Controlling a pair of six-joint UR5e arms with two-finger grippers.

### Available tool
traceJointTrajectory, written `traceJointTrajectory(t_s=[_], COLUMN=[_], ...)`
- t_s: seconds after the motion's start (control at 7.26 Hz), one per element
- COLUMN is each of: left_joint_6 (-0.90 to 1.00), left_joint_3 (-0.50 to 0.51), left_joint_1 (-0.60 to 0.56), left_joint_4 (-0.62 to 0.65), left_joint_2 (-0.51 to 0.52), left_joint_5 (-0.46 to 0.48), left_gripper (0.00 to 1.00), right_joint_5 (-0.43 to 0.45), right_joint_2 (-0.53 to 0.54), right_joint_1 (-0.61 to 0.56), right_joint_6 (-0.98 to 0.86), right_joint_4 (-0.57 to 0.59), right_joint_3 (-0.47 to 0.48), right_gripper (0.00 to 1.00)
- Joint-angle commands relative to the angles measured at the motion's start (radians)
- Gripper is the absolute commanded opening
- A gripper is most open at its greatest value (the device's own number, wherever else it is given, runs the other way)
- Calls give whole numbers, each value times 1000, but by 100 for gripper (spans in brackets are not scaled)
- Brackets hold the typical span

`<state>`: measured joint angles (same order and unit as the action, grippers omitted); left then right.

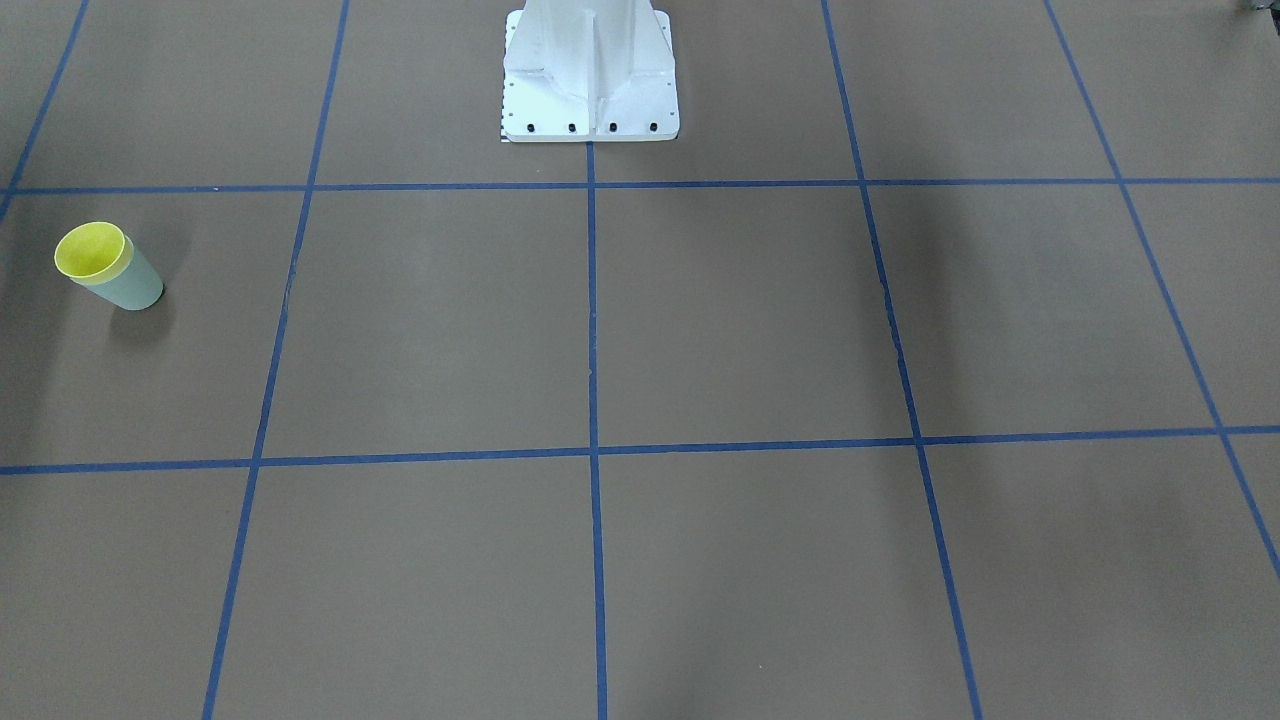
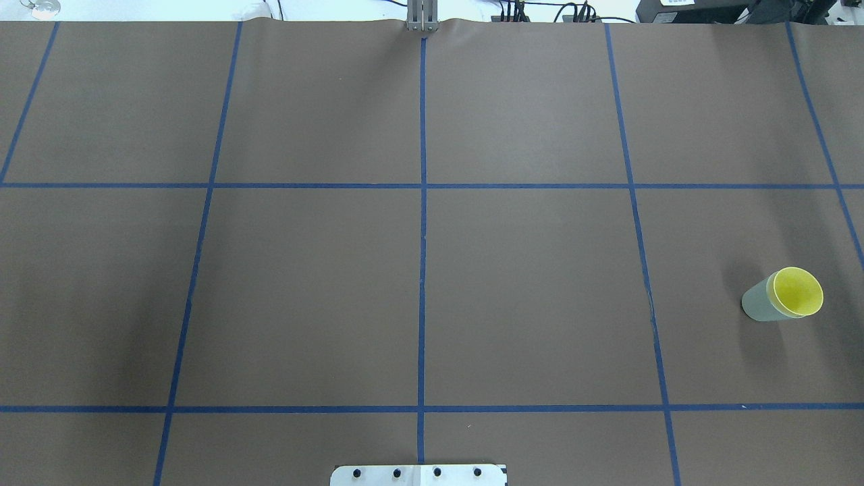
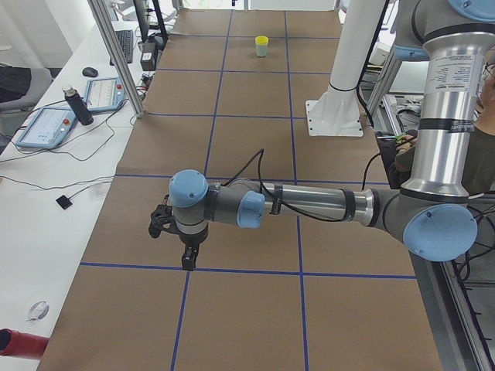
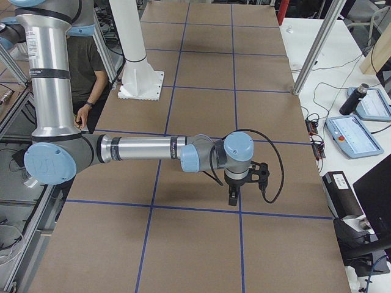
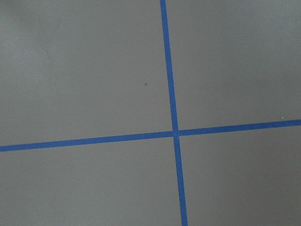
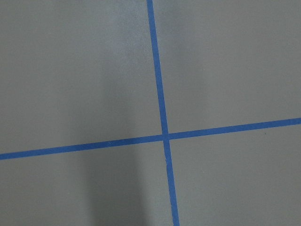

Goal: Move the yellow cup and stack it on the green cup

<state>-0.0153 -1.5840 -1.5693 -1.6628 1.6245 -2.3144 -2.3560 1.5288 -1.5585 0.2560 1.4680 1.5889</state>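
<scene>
The yellow cup (image 1: 90,250) sits nested inside the green cup (image 1: 137,287), standing upright on the brown table at the robot's right end. The overhead view shows the same: the yellow cup (image 2: 798,291) in the green cup (image 2: 757,304). In the exterior left view the pair is far off, yellow (image 3: 262,39) over green (image 3: 262,52). My left gripper (image 3: 187,261) hangs above the table and shows only in the exterior left view. My right gripper (image 4: 232,198) shows only in the exterior right view. I cannot tell if either is open or shut. Neither is near the cups.
The white robot pedestal (image 1: 590,80) stands at the table's robot side. Blue tape lines (image 2: 422,202) grid the brown table. A side bench with tablets (image 3: 46,127) and a bottle (image 3: 76,104) runs along the far side. A person (image 4: 82,67) sits by the pedestal.
</scene>
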Motion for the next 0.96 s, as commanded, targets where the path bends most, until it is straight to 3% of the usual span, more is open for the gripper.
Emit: traceJointTrajectory(t_s=[0.0,0.28,0.83], left_joint_6=[0,0,-3], left_joint_3=[-1,-4,-23], left_joint_1=[0,0,2], left_joint_4=[0,5,136], left_joint_2=[0,0,2], left_joint_5=[0,-2,-59], left_gripper=[100,100,100], right_joint_5=[1,3,14], right_joint_2=[2,-2,-19], right_joint_1=[0,6,50], right_joint_6=[0,3,2], right_joint_4=[0,2,67], right_joint_3=[-1,-3,-20], right_gripper=[99,100,100])
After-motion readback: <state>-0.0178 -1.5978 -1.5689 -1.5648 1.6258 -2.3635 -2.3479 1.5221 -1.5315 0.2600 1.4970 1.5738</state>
